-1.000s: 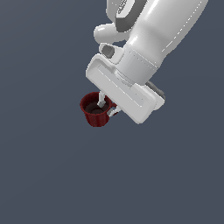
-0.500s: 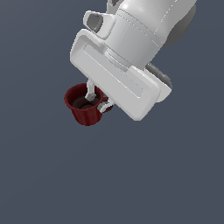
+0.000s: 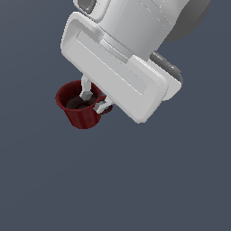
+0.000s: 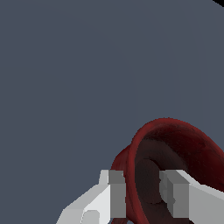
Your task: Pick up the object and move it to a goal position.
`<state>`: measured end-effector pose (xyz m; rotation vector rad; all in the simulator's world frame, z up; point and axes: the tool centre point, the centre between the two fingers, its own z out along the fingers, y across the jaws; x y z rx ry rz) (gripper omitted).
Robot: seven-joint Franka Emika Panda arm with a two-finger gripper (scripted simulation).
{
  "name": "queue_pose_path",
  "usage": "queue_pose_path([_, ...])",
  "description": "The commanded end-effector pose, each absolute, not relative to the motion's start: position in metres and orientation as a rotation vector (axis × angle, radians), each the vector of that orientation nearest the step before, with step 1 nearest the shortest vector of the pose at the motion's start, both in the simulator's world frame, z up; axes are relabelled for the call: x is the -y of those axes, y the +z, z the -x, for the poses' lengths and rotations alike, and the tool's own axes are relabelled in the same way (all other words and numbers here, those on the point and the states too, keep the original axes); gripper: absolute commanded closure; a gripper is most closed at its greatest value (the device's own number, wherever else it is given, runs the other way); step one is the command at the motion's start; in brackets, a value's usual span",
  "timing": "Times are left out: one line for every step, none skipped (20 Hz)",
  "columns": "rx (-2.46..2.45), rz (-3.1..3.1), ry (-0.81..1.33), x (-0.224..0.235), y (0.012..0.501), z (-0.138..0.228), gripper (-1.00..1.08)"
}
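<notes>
The object is a small dark red mug (image 3: 80, 110) with a tapered faceted body and a dark inside, hanging under the big white hand in the exterior view. My gripper (image 3: 94, 101) is shut on its rim: one finger sits inside the cup, the other outside by the small handle. The wrist view shows the mug (image 4: 183, 144) close up, tilted, its wall pinched between the two grey pads of the gripper (image 4: 141, 193). The mug's base is hidden in the wrist view.
A plain dark grey-blue surface (image 3: 135, 180) fills the background in both views. The arm's white body (image 3: 131, 40) takes up the upper part of the exterior view. No marker or other object shows.
The gripper and the mug it holds have grown larger in the exterior view and shifted toward that view's left, with the hand coming closer to the camera. The grip on the rim is unchanged.
</notes>
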<state>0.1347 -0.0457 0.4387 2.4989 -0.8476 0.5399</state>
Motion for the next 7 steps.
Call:
queue_pose_path([0.849, -2.499, 0.544, 0.0469, 0.4441, -0.1367, 1.08])
queue_pose_path([0.849, -2.498, 0.545, 0.0473, 0.445, -0.1371, 1.08])
queue_pose_path([0.849, -2.498, 0.545, 0.0474, 0.4455, -0.1375, 1.08])
queue_pose_path([0.849, -2.498, 0.545, 0.0475, 0.4459, -0.1378, 1.08])
queue_pose_path([0.849, -2.498, 0.545, 0.0477, 0.4461, -0.138, 1.08])
queue_pose_path([0.849, -2.498, 0.545, 0.0476, 0.446, -0.1381, 1.08])
queue_pose_path([0.849, -2.498, 0.545, 0.0476, 0.446, -0.1381, 1.08])
